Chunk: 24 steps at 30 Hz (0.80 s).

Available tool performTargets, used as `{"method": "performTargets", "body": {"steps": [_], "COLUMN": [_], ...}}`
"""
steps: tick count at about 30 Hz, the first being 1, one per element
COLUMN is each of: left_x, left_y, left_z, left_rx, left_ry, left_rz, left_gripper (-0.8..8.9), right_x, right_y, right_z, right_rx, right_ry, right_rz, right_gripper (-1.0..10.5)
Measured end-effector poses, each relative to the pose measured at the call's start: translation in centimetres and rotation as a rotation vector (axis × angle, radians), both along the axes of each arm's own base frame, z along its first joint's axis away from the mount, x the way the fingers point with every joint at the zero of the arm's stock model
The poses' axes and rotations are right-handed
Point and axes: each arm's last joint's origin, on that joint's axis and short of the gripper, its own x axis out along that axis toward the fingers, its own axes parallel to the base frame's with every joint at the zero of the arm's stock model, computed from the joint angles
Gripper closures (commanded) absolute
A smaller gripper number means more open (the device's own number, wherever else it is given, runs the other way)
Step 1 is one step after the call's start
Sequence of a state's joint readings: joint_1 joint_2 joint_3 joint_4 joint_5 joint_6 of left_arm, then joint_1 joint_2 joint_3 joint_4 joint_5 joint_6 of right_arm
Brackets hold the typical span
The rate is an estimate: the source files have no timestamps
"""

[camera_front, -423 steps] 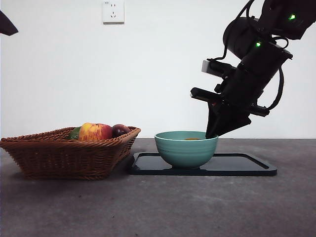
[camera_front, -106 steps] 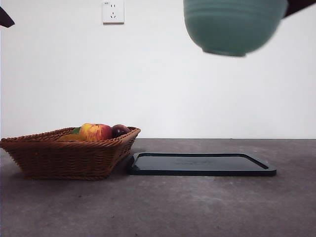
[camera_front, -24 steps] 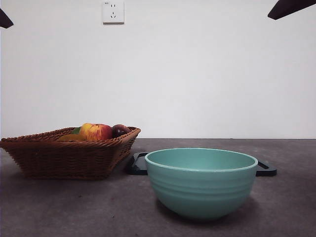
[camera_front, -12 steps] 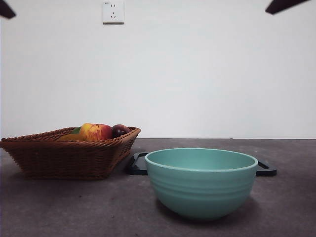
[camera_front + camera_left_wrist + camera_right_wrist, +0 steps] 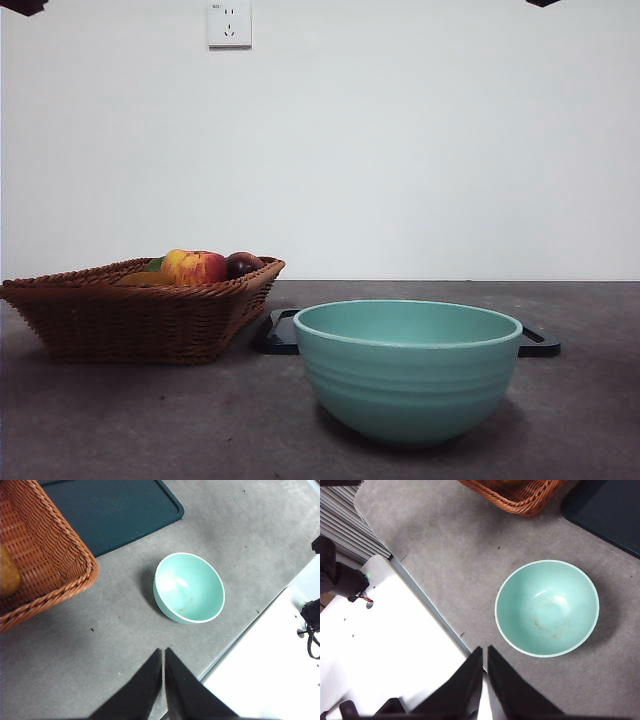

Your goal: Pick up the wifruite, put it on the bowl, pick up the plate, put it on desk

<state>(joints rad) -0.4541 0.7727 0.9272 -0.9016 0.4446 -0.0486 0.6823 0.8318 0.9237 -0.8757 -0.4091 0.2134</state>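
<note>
The teal-green bowl (image 5: 408, 372) stands upright on the desk (image 5: 150, 420), in front of the dark tray (image 5: 276, 335). Both wrist views show the bowl (image 5: 189, 587) (image 5: 547, 608) empty inside. An orange-brown wifruite (image 5: 7, 574) lies in the wicker basket (image 5: 45, 555); in the front view it (image 5: 143, 279) shows just above the basket rim. My left gripper (image 5: 163, 652) is shut and empty, high above the desk. My right gripper (image 5: 485, 650) is shut and empty, high above the desk's edge.
The wicker basket (image 5: 130, 315) at the left also holds a red-yellow apple (image 5: 193, 267) and a dark plum (image 5: 242, 264). The dark tray (image 5: 110, 510) (image 5: 607, 512) lies bare behind the bowl. Black arm tips (image 5: 22, 5) show at the top corners.
The bowl, earlier on the tray and then lifted, now stands on the desk in front of it. In the last second both arm tips rose almost out of the picture.
</note>
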Motion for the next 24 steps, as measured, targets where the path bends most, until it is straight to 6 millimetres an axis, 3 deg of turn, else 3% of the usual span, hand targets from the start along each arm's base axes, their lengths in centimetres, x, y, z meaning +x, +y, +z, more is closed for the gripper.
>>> {"method": "performTargets", "body": {"steps": [24], "left_x": [-0.15], "left_y": [0.12], "left_z": [0.19], "left_rx": [-0.005], "left_ry": [-0.024], "left_rz": [0.003], "left_gripper": [8.06], "right_x": [0.01], "right_y": [0.01], "right_z": [0.01], "right_rx": [0.001], "right_ry": [-0.001], "right_rz": [0.000], "right_gripper": [9.4]}}
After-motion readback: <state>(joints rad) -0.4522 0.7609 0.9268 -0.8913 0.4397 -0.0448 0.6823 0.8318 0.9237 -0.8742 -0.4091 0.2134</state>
